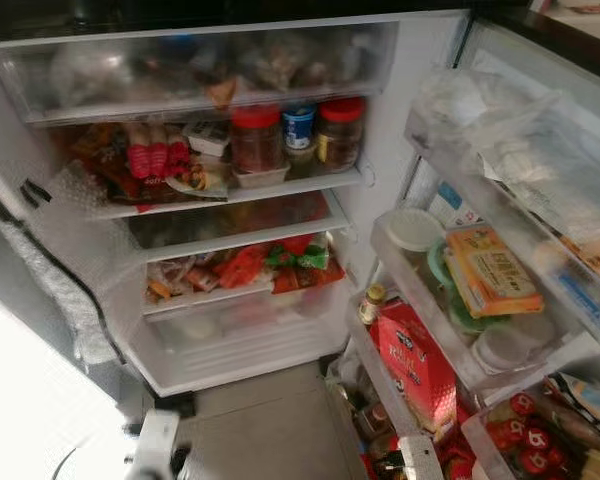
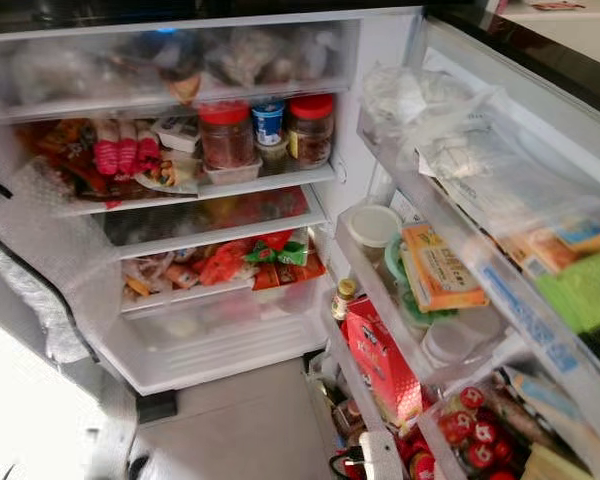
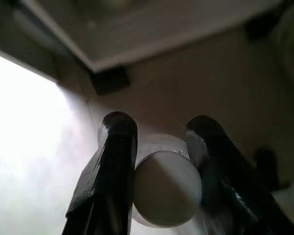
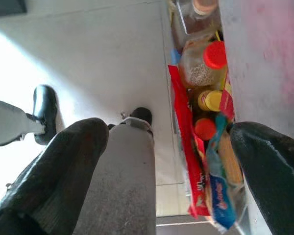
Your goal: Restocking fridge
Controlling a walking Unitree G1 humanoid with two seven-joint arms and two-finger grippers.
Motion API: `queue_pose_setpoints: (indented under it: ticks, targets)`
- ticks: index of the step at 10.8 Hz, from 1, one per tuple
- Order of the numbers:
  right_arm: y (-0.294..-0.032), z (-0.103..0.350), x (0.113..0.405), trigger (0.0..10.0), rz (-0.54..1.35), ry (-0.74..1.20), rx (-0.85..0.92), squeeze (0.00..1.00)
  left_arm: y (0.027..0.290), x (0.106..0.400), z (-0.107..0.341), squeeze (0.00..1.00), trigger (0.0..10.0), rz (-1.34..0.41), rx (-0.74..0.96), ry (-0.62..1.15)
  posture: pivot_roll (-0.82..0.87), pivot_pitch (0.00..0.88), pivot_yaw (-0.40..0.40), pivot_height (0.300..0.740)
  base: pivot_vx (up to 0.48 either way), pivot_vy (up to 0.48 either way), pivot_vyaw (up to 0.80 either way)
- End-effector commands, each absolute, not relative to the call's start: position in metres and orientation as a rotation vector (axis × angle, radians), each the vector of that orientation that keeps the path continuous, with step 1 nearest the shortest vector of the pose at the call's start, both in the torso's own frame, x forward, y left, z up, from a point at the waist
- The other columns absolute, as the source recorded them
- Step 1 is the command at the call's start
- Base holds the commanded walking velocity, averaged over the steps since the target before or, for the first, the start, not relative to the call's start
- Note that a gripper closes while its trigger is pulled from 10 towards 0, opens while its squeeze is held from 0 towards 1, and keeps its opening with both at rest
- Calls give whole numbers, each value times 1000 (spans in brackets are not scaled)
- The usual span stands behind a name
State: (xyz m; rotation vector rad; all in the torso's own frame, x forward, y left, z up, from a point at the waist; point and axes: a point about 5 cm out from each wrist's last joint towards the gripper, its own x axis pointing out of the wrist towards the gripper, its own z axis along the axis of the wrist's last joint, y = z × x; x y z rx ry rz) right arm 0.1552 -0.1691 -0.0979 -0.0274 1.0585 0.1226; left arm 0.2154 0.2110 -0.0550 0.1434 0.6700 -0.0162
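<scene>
Fridge interior, white-walled and open, stands before the robot with its door swung to the right, while the left gripper pinches one white round ribbed-edged cap between its two black fingers, the cap sitting squarely between them and touching both, low over a pale tiled floor just outside the cabinet's bottom edge. What the cap belongs to cannot be told. Right gripper hangs beside the door's lowest bins with its two fingers spread wide apart and holding nothing; the robot's silver leg and black foot lie below it. Inside the cabinet, three jars line one clear shelf: two red-lidded brown jars and, between them, one blue-lidded white jar. Left of them lie red-wrapped sausage packs. One clear drawer above holds blurred bags, and red and green packets fill a lower shelf. On the door, one orange flat box rests in the middle bin beside a white lidded tub, one red carton stands in the bin below, and red-capped bottles crowd the bottom corner.
</scene>
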Motion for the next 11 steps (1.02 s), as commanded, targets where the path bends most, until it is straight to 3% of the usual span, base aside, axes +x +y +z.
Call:
queue_pose_setpoints:
  ticks: [1,7,11]
  targets:
    - [-173,-97,156,10000,117,1063,-38,0,207,257,-21,0,10000,-24,134,458,4,76,-73,740,0,0,0]
    - [-184,-89,173,10000,151,1048,-111,0,191,282,30,0,10000,-42,68,82,12,141,-117,740,0,0,0]
    - [-193,-83,184,10000,161,1030,-142,0,181,291,52,0,10000,-59,88,-18,8,155,-157,740,0,0,0]
